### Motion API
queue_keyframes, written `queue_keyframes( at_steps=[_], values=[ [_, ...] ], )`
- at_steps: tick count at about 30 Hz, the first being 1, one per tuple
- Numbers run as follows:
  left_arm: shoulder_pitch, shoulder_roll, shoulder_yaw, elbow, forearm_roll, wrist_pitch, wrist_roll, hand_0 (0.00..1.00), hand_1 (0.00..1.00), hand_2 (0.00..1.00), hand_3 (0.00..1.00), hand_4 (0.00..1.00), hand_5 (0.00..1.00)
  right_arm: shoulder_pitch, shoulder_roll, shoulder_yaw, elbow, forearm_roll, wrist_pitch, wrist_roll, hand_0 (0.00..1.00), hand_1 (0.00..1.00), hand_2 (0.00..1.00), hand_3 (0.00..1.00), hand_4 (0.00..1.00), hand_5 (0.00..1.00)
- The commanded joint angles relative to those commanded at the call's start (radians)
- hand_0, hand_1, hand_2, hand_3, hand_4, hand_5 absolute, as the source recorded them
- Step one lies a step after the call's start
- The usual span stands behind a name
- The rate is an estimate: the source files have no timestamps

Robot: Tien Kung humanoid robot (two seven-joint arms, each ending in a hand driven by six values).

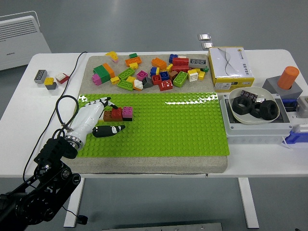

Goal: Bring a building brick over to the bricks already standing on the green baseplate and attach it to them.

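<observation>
The green baseplate (183, 125) lies on a grey mat in the middle of the table. A short row of joined bricks stands at its left: brown (109, 116), red (117, 112) and pink (127, 111). My left hand (107, 116), white with black fingertips, lies on the plate right beside the brown end of the row. It is open: the upper fingers (103, 101) spread behind the row and the thumb (109, 130) lies in front of it. It holds no brick. The palm hides whatever lies under it. My right hand is out of view.
A pile of loose bricks (154, 71) lies on the mat behind the baseplate. To the right stand a tissue box (230, 67), a grey tray with a white bowl of black nuts (253, 108) and an orange cylinder (288, 77). Small bricks (48, 79) lie far left.
</observation>
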Motion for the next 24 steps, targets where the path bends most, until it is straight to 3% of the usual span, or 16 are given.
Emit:
queue_keyframes(
  at_steps=[9, 24],
  values=[
    [-0.016, -0.014, 0.001, 0.039, 0.005, -0.004, 0.001, 0.932, 0.918, 0.931, 0.667, 0.946, 0.446, 0.0, 0.0, -0.002, 0.0, 0.002, -0.001, 0.0, 0.521, 0.544, 0.746, 0.833, 0.942, 0.998],
    [-0.032, -0.016, 0.015, 0.074, 0.0, -0.003, 0.003, 0.931, 0.919, 0.925, 0.656, 0.944, 0.448, -0.001, 0.002, -0.009, 0.0, 0.011, -0.003, 0.0, 0.521, 0.542, 0.746, 0.833, 0.944, 0.998]
  ],
)
